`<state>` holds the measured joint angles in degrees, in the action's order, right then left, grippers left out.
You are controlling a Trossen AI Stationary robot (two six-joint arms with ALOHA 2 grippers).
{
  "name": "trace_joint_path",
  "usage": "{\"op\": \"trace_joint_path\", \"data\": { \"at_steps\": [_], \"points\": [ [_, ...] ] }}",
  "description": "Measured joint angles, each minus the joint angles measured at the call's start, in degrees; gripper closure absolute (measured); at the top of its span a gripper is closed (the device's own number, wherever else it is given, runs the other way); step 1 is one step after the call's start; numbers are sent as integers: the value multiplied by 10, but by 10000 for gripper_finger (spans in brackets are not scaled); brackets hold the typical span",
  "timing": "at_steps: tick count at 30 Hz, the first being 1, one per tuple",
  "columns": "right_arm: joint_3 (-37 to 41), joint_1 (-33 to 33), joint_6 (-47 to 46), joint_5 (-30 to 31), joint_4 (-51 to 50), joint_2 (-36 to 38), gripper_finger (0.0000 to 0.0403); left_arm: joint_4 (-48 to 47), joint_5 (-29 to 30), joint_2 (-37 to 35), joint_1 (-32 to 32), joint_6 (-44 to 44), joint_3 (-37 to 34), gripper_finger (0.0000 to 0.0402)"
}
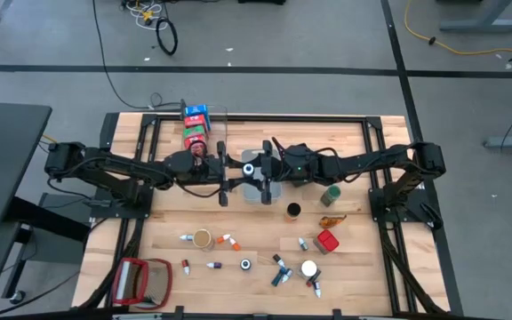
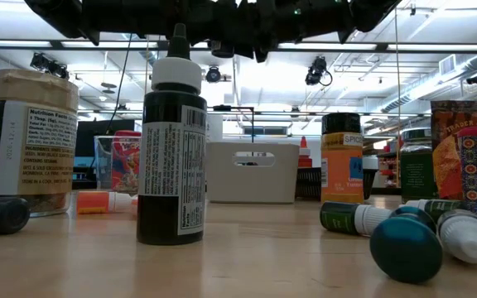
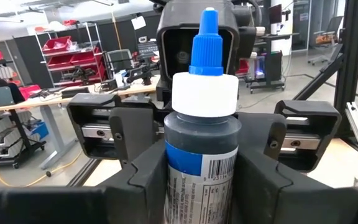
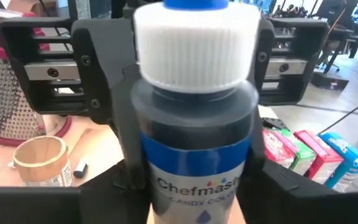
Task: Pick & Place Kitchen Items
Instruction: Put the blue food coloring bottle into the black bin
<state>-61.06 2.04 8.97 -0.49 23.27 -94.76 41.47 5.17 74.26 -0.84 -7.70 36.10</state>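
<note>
Meeting above the table's (image 1: 354, 133) middle, the 2 grippers face each other with 1 bottle (image 3: 204, 155) upright between them. It is a dark bottle with a white cap and a blue tip. The left gripper (image 1: 227, 174) has its jaws clamped on the bottle's body, 1 finger (image 3: 142, 180) pressed to each side. The right gripper (image 1: 263, 172) is right against the same bottle from the other side. Whether it grips or stands free I cannot tell.

Both arms lie in 1 line across the table, reaching in from its left and right edges. A grey bin (image 1: 265, 194) sits directly under the meeting point. Behind the left gripper, at the back edge, a clear bin (image 1: 219, 120) holds blue, red and green cartons (image 1: 196, 124).

Bare wood shows along the back on the right half. A narrow bare strip also runs just in front of the arms on the left half.

Toward the front lie the loose items:
- a green jar (image 1: 331, 196)
- a dark tin (image 1: 292, 211)
- a red carton (image 1: 327, 242)
- a tan jar (image 1: 204, 238)
- several small capped bottles, scattered

A red-framed object (image 1: 145, 280) fills the front left corner, touching the edge.
</note>
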Motion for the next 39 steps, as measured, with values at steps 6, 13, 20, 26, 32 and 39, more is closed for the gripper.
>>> {"op": "trace_joint_path", "data": {
  "at_steps": [6, 13, 20, 26, 32, 39],
  "points": [
    [0, 0, -10, 15, -8, 2, 151, -3, 1, 0, 0, 0, 0, 244],
    [0, -4, -20, 54, -112, 65, 133, -4, 6, 0, 0, 0, 0, 240],
    [1, -14, -11, 63, -135, 114, 133, 7, 16, -2, 0, 1, 3, 240],
    [1, -14, 5, 62, -134, 118, 133, 3, 17, -2, 0, 10, 2, 240],
    [-2, -14, -30, 66, -205, 124, 133, -29, 17, 4, 0, 8, -3, 240],
    [-1, -14, -12, 90, -176, 123, 133, -20, 18, 1, 0, 9, -1, 239]
  ]
}}
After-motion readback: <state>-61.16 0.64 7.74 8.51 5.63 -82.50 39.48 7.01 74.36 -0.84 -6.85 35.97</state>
